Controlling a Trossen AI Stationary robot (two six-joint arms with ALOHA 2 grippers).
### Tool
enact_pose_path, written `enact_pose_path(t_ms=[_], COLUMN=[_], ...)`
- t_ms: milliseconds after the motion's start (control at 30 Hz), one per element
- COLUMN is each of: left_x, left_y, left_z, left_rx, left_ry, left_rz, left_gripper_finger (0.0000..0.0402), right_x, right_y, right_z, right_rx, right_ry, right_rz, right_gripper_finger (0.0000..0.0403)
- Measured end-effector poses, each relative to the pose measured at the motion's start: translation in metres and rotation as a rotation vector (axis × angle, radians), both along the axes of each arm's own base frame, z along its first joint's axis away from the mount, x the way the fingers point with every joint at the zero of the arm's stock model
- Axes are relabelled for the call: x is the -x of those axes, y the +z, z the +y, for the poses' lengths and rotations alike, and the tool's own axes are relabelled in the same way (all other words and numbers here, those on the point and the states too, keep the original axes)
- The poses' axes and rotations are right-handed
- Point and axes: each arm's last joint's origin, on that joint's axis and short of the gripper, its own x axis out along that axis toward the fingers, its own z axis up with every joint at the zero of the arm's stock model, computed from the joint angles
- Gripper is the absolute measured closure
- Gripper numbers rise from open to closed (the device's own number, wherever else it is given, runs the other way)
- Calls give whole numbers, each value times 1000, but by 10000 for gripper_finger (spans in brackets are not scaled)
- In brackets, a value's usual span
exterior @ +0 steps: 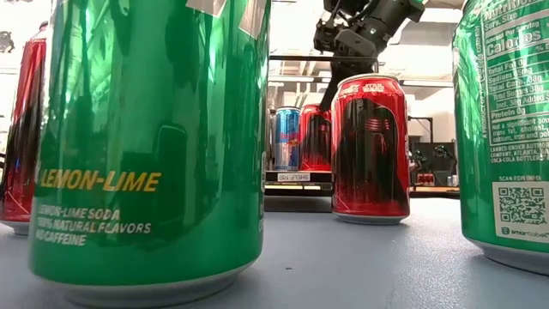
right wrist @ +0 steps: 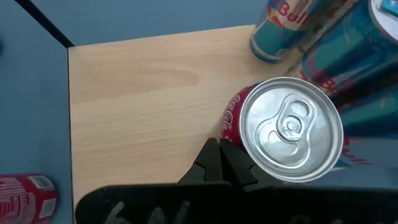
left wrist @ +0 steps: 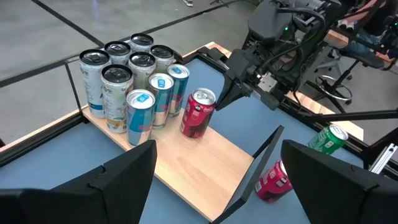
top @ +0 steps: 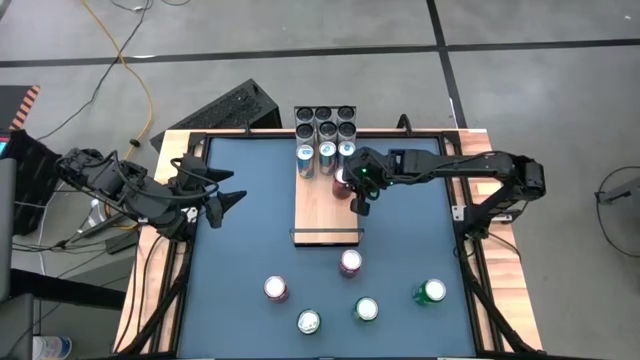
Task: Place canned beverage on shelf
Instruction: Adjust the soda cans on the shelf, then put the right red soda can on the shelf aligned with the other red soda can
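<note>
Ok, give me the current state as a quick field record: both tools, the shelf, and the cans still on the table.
right tool: shut, holding nothing, tips beside the red can's top
red can: upright on the shelf, next to the slim blue cans
shelf: pale plank; near half bare
slim blue cans: three in a row on the shelf, six larger cans behind them
left tool: open, empty, at the table's left side
loose cans: five on the blue table, off the shelf
</note>
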Motion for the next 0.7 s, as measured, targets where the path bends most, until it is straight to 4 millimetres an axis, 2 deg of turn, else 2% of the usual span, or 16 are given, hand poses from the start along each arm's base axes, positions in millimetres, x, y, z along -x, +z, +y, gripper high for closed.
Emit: enact_pose_path(t_ms=[300,467,700], left_x=[0,0,0], left_y=[0,0,-1], left_z=[0,0,0], left_rx=[-3,-2,0], left_ry=[0,0,-5], left_rz=[6,5,6], left_gripper_finger=[72,72,72], right_x=[1,0,-6], right_y=[0,1,41], right_z=[-2,4,27], right_rx=[30,6,21], right_ry=[-76,-76,22], right_rz=[4,0,-76], right_gripper_finger=[403,403,403])
